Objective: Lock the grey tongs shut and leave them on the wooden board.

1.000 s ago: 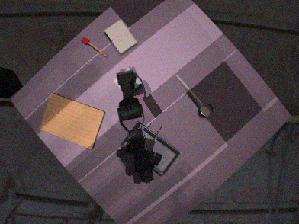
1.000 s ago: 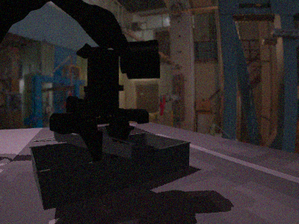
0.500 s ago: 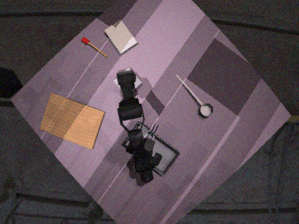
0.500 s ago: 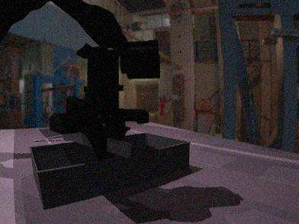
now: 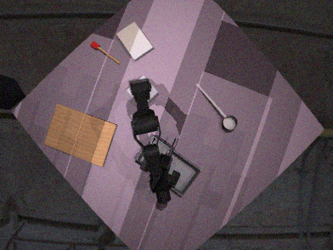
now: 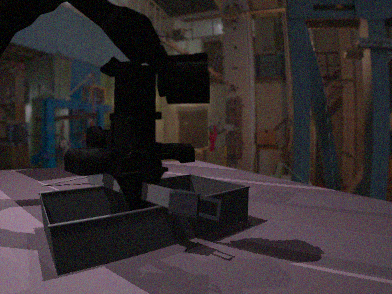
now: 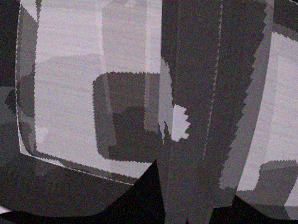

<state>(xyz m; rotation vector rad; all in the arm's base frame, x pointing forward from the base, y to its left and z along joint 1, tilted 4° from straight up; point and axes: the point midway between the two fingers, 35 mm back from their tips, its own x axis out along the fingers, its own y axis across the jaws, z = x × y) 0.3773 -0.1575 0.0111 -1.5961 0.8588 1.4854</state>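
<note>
The grey tongs (image 5: 173, 145) (image 6: 155, 194) (image 7: 200, 75) lie roughly level across the roasting tin (image 5: 199, 171) (image 6: 100, 245). My gripper (image 6: 133, 204) (image 7: 173, 158) points down over the tin and is shut on the tongs' arms, which are squeezed close together. One tongs end reaches past the tin's near wall in the exterior view. Whether the hinge lock has caught cannot be seen, and the arm hides much of the tongs in the top view. The wooden board (image 5: 81, 135) lies flat to the left of the tin in the top view, with nothing on it.
A long-handled ladle (image 5: 229, 123) lies right of the arm in the top view. A red-headed tool with a thin wooden handle (image 5: 110, 55) and a pale rectangular block (image 5: 135, 41) lie at the upper left. Dark shadow bands cross the table.
</note>
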